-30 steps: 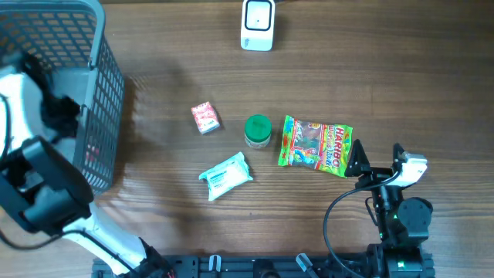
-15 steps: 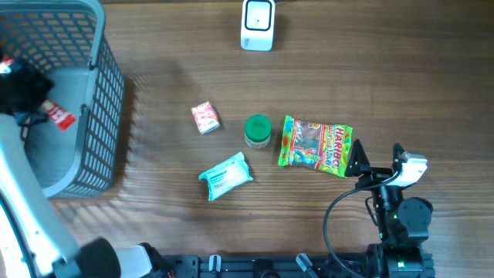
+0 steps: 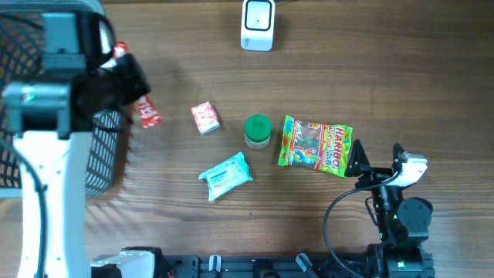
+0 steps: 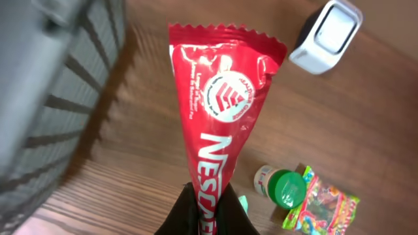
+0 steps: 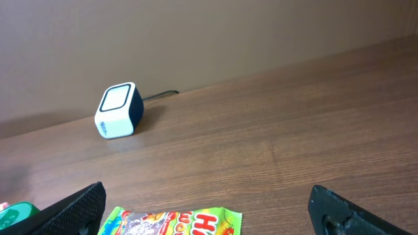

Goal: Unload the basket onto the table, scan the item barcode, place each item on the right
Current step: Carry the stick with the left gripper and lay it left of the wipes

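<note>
The left gripper [image 4: 206, 207] is clenched tight on the bottom end of a red Nescafé sachet [image 4: 222, 111], and the packet sticks straight out from the fingers, zigzag edge leading. From overhead the sachet hangs just off the right wall of the grey basket [image 3: 104, 150], near a small red box [image 3: 204, 117] on the wooden table [image 3: 386, 69]. The white scanner [image 3: 257, 25] sits well apart at the far edge. Over on the other side, the right gripper [image 3: 377, 153] stands wide and released, empty, just beside the Haribo bag [image 3: 315, 144], with a green-lidded jar [image 3: 258, 130] and a teal packet [image 3: 225, 176] close by.
</note>
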Robot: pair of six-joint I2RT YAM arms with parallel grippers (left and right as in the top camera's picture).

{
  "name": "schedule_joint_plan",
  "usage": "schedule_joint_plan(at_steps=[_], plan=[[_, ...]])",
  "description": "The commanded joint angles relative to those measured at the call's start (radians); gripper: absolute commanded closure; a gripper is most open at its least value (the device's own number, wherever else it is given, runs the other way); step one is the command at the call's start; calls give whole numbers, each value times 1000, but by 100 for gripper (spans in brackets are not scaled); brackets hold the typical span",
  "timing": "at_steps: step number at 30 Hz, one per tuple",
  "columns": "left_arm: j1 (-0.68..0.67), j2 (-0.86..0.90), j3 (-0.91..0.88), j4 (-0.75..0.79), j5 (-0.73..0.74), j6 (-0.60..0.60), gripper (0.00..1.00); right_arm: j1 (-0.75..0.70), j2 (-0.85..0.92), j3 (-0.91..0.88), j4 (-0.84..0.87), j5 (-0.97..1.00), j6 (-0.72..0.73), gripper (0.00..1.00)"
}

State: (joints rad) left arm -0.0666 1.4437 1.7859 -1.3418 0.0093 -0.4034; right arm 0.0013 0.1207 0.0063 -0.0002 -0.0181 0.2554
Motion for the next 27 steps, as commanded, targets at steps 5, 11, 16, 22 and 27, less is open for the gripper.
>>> schedule_joint_plan(at_steps=[5,11,16,22,27], plan=[[-73,19,-377,208,-33,-76,96,4,0,-1,5,-5,-16,0],[-89,19,-785,587,-32,-117,96,4,0,-1,5,-5,-16,0],[-89,19,-1021,786,17,-138,96,4,0,-1,5,-5,-17,0],[-95,8,-1048,803,29,-137,40,4,0,-1,5,-5,-17,0],[-95,-95,-882,698,-5,-129,0,4,0,-1,5,-5,-17,0]])
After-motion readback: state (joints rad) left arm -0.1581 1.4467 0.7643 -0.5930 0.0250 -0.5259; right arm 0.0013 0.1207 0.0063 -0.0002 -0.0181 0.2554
